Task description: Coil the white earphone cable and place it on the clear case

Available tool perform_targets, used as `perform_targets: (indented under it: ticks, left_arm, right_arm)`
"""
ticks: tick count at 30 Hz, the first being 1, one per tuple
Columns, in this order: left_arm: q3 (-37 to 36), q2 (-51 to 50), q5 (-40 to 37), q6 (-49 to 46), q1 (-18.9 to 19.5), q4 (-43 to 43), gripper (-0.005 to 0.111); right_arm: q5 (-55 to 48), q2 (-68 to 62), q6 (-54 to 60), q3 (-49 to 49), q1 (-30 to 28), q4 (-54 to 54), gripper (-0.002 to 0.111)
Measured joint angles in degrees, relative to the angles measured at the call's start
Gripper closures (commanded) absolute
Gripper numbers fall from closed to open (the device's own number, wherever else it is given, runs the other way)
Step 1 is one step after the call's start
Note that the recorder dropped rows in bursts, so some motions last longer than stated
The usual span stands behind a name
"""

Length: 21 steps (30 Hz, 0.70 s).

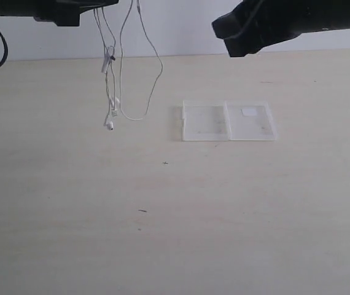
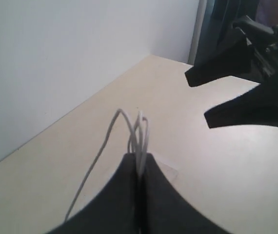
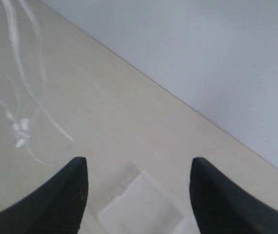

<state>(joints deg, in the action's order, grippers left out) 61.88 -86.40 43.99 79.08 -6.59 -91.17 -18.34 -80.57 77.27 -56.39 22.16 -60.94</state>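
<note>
The left tool point(image 2: 139, 165) is pinching shut on the white earphone cable point(image 1: 111, 117), dangling over the table point(image 1: 163, 215) left of the clear case point(image 1: 229, 121); the right tool point(image 3: 136, 168) is gaping wide, empty; loose strands are likely risking a slip or snag.

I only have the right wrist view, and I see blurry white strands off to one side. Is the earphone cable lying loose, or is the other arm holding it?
Observer: It is held. The left wrist view shows the left end effector shut on the white earphone cable, with several strands pinched together.
Operator: Does it reach the table?
Observer: In the exterior view an earbud hangs lowest, near the table. I cannot tell whether it touches.
Operator: And the case?
Observer: The clear case lies open and flat, to the right of the hanging cable in the exterior view and apart from it.
</note>
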Motion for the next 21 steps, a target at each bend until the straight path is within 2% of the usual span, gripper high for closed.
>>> perform_targets:
  ticks: [3, 6, 13, 18, 21]
  left_arm:
    - [0.0, 0.0, 0.0, 0.39, 0.0, -0.49, 0.107]
    - [0.0, 0.0, 0.76, 0.61, 0.0, -0.49, 0.107]
    - [0.0, 0.0, 5.08, 0.75, 0.0, -0.49, 0.107]
    - [0.0, 0.0, 6.08, 0.75, 0.0, -0.49, 0.107]
    - [0.0, 0.0, 6.4, 0.75, 0.0, -0.49, 0.107]
  right_arm:
    - [-10.03, 0.0, 14.35, 0.1, 0.0, -12.48, 0.05]
    - [-16.56, -0.23, 21.05, 0.1, 0.0, -18.97, 0.05]
    - [-18.09, -5.01, 25.93, 0.1, 0.0, -23.14, 0.05]
    - [-22.81, -9.96, 31.43, 0.1, 0.0, -27.85, 0.05]
    - [-26.11, -12.09, 35.85, 0.1, 0.0, -31.4, 0.044]
